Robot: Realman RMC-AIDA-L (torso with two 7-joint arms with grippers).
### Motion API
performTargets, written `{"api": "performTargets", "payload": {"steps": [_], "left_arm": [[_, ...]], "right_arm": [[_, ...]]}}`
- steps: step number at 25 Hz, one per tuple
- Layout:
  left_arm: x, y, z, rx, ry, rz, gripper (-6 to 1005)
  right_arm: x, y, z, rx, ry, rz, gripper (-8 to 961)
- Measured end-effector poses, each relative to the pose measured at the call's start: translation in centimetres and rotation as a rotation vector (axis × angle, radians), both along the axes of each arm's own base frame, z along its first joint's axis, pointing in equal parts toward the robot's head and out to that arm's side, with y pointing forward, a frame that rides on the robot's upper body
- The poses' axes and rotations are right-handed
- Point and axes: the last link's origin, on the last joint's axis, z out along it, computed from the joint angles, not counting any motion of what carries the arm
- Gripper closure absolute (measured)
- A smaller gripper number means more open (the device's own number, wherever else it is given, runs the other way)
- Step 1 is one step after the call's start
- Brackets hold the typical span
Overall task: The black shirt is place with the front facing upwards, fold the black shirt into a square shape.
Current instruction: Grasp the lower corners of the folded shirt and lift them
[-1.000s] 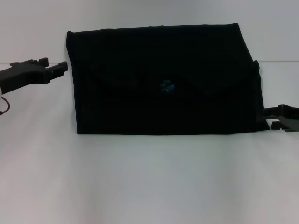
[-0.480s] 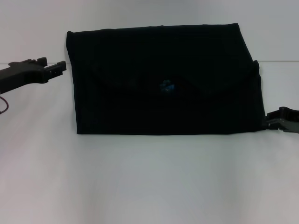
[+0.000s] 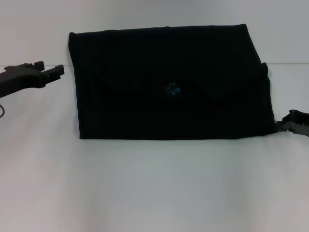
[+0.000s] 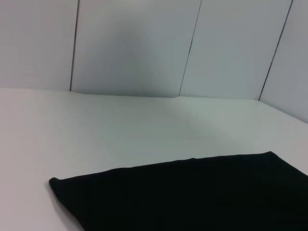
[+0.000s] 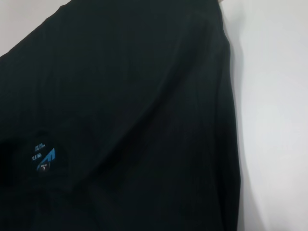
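Shirt lies flat mid-table, already folded to a wide rectangle, longer side-to-side than front-to-back; blue neck label shows near centre, w/ curved fold lines either side of it. Small lettering visible on the label. Left pincer hovers just off the shirt's far-left corner, apart from cloth, nothing in it; fingers are spread. Right pincer sits low at the near-right corner, v. close to the hem, maybe touching; its fingers are nearly closed, and no cloth visibly lifted. Right wrist view shows shirt and label close up, edge running along bare table; left wrist view shows the shirt's whole far edge lying flat. Judgement: shape isn't square yet, so prob. one more fold across the long axis is due. Risks: pinching only the top layer at a corner would peel the stack open & undo earlier folds; a low pincer could drag the hem & skew the rectangle; uneven lift btw the two sides would leave a crooked fold; the small bulge at the right edge may snag.
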Motion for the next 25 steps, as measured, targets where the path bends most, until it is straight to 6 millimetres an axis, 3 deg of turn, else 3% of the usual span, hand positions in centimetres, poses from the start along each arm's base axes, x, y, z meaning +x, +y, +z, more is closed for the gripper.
{"api": "performTargets", "payload": {"steps": [5, 14, 25], "left_arm": [[-0.8, -0.6, 0.3, -0.005, 0.006, 0.014, 340], [-4.0, -2.7, 0.3, -0.137, -0.003, 0.061, 338], [-2.5, -4.5, -2.2, -0.363, 0.087, -0.129, 268]], "right_arm": [[0.2, -0.2, 0.0, -0.001, -0.001, 0.001, 931], [0.8, -1.1, 0.2, -0.002, 0.031, -0.017, 932], [1.2, -1.6, 0.2, -0.007, 0.031, -0.016, 931]]}}
